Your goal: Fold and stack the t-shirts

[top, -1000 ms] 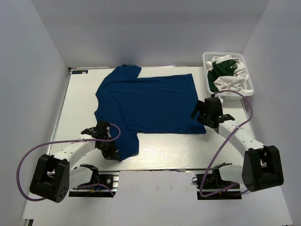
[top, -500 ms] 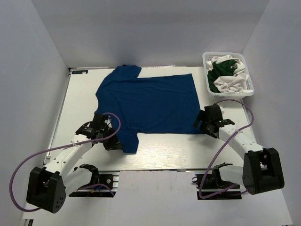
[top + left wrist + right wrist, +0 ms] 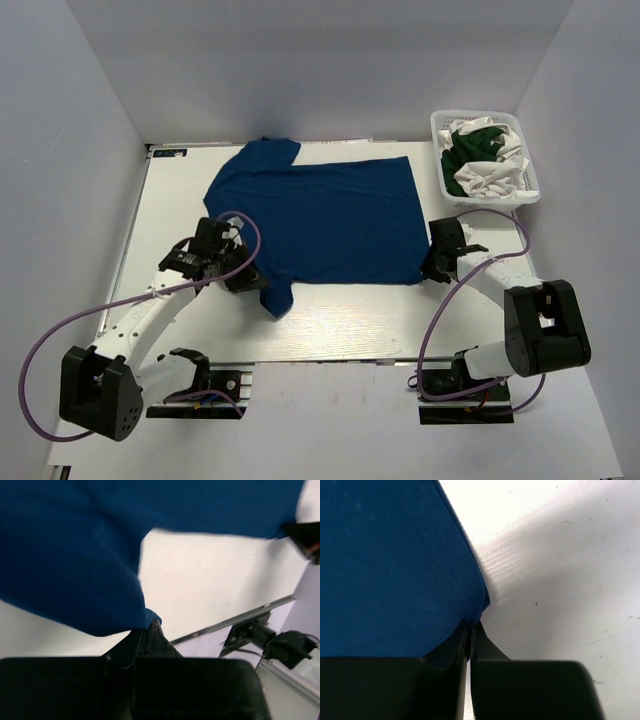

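Observation:
A royal blue t-shirt [image 3: 320,215] lies spread flat on the white table [image 3: 350,320], plain side up. My left gripper [image 3: 240,283] is shut on the shirt's near-left sleeve, which hangs bunched from the jaws; in the left wrist view the blue t-shirt [image 3: 70,565] drapes from the left gripper [image 3: 145,630]. My right gripper [image 3: 432,268] is shut on the shirt's near-right hem corner; in the right wrist view the blue t-shirt [image 3: 390,570] edge is pinched in the right gripper [image 3: 470,630]. More t-shirts [image 3: 480,160], dark green and white, lie crumpled in the basket.
A white mesh basket [image 3: 530,165] stands at the back right of the table. White walls enclose the table on three sides. Purple cables loop from both arms. The arm bases sit at the near edge.
My left gripper lifted the sleeve up and toward the shirt's middle, bunching it. My right gripper lowered onto the hem corner and shut on it.

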`<state>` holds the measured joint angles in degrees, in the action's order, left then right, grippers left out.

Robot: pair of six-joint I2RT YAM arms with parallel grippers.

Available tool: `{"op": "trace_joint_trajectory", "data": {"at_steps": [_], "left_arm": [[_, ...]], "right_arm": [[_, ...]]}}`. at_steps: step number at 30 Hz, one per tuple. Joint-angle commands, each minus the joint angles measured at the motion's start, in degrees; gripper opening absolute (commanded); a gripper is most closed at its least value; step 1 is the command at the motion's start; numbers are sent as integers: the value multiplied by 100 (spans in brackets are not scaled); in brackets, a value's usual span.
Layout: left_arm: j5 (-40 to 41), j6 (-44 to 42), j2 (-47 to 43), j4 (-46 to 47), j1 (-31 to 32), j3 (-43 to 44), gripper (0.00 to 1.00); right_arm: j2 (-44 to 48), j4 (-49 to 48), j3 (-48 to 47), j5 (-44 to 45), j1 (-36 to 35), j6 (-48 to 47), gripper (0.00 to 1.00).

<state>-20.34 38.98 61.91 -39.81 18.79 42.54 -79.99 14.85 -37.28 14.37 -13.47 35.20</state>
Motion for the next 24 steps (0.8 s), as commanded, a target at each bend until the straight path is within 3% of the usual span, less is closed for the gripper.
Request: {"op": "trace_joint_trajectory", "data": {"at_steps": [1,9,17,24], "left_arm": [[29,-93,-39,543,-32,438,0],[908,13,575,738,-103,1440,0],[2120,65,2157,326,-261,3125,0],[2456,127,3739,-114,-560,4613,0]], "right_arm": [[-26,44,-227,-57,11,13,0],[-245,387,-973,-128,-6,-250,0],[-833,650,-2106,-58,29,-479,0],[-1756,1072,-3608,241,126,-470,0]]}}
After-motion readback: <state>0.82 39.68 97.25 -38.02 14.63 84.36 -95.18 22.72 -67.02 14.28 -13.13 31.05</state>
